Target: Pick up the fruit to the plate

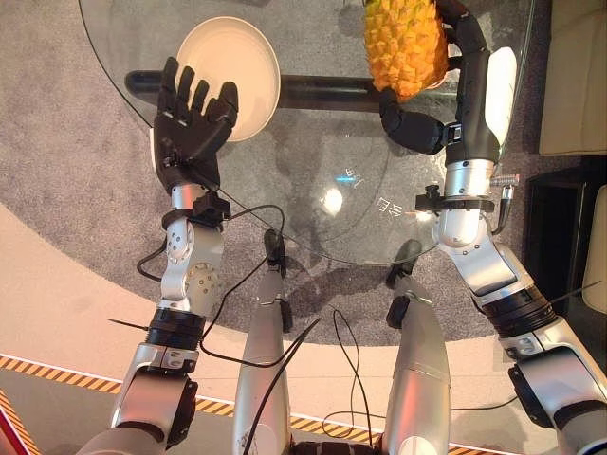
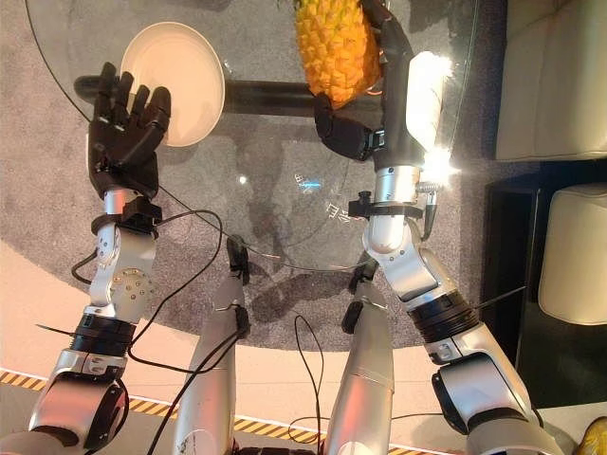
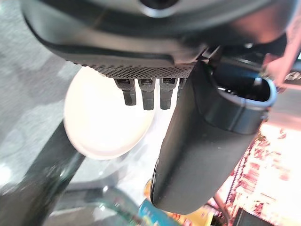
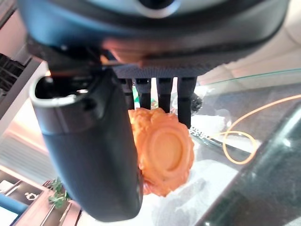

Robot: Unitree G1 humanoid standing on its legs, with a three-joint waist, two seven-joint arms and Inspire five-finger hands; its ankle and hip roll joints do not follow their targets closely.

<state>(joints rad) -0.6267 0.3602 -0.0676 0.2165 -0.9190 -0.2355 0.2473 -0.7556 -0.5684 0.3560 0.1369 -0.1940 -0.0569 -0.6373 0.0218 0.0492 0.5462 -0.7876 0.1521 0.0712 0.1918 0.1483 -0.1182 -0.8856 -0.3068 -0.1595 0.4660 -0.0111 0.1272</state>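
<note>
Surface: a round glass table (image 1: 313,204) with a dark base bar showing through the top, standing on grey carpet (image 1: 76,190) that gives way to a pale floor nearer the robot.
Surroundings: cream upholstered seats (image 1: 574,76) stand at the robot's right, beside a dark piece of furniture.
Plate: a white round plate (image 1: 242,66) lies flat on the glass toward the far left of the table, with nothing on it.
Fruit: a pineapple (image 1: 406,43), yellow-orange and scaly, is at the far right of the table, well apart from the plate. Its leafy top runs out of the head views. In the right wrist view its flat cut base (image 4: 165,151) faces the camera.
Right hand: the right hand (image 1: 446,123) grips the pineapple, with the fingers curled round its far side and the thumb pressed against its lower end.
Pineapple contact with table: it is lifted clear of the glass.
Left hand: the left hand (image 1: 190,123) hovers over the near left edge of the plate, fingers straight and spread, holding nothing.
</note>
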